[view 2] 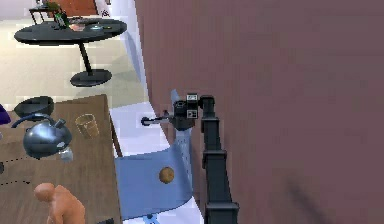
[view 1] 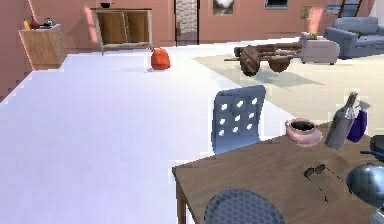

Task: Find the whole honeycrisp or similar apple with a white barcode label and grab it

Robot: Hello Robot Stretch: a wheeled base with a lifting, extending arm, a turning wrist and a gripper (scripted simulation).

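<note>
Bright, even light washes the pale floor (view 1: 100,120) at frame left in the forward view; the arm side view's maroon wall (view 2: 290,90), right, stands dim.

**Wooden desk in the near corner, open floor beyond**

A brown desk (view 1: 250,180) fills the lower right. On it stand a pink bowl (view 1: 302,131), a grey bottle (view 1: 343,125) and a dark round plate (view 1: 243,208) at the bottom edge. A blue perforated chair (view 1: 238,118) stands against the desk's far side. Across the pale floor lies an orange object (view 1: 159,59), with a wooden sideboard (view 1: 124,27) at the far wall. A blue sofa (view 1: 358,38) sits at the upper right.
</note>
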